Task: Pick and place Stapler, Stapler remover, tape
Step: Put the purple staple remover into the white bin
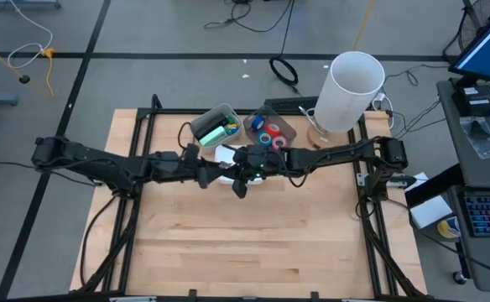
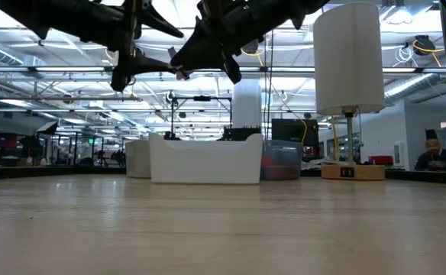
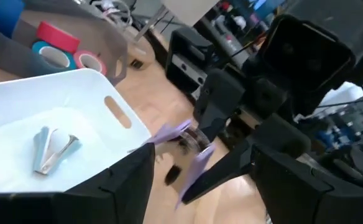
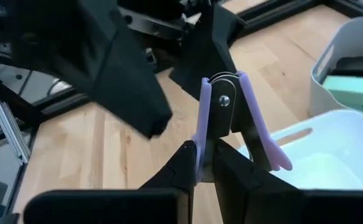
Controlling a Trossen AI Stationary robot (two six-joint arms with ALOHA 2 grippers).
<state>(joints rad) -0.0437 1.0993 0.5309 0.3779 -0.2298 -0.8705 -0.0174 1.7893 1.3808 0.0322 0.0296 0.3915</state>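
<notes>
Purple stapler remover (image 4: 231,118) is pinched tight by the right gripper (image 4: 205,163) above the white bin (image 3: 76,93); it could be dropped outside if let go early. The left gripper (image 3: 200,180) is held partly open, empty.

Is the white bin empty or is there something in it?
Not empty. The left wrist view shows one silvery staple remover lying on the floor of the white bin; nothing else shows in the part seen.

Just beyond my fingers sits a white bin (image 1: 225,156) — past it a grey bin (image 1: 214,123), then a tall white cylinder (image 1: 350,91).
</notes>
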